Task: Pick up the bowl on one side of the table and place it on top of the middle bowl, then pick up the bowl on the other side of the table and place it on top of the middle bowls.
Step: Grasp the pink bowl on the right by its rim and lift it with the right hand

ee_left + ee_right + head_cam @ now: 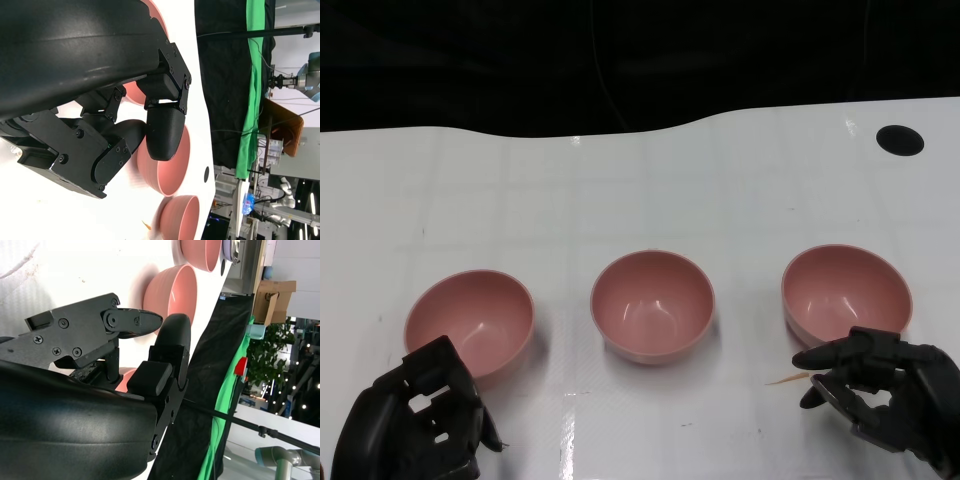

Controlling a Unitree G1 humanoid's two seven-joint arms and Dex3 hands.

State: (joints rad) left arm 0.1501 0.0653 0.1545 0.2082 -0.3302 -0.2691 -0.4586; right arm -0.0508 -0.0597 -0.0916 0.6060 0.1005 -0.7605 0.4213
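Note:
Three pink bowls stand in a row on the white table point(620, 190): the left bowl point(470, 320), the middle bowl point(652, 305) and the right bowl point(846, 292). My left hand point(415, 420) sits just in front of the left bowl, holding nothing, fingers closed together. My right hand point(885, 395) is just in front of the right bowl, fingertips near its near rim, also empty. The left wrist view shows my left hand point(115, 135) with the middle bowl point(172, 165) and right bowl point(180, 217) beyond. The right wrist view shows my right hand point(125, 340), the middle bowl point(172, 295) and left bowl point(200, 252).
A round black hole point(900, 140) marks the table's far right corner. The table's curved far edge gives onto darkness. A small orange sliver point(782, 380) lies by my right hand. A green curtain point(252, 90) hangs beyond the table.

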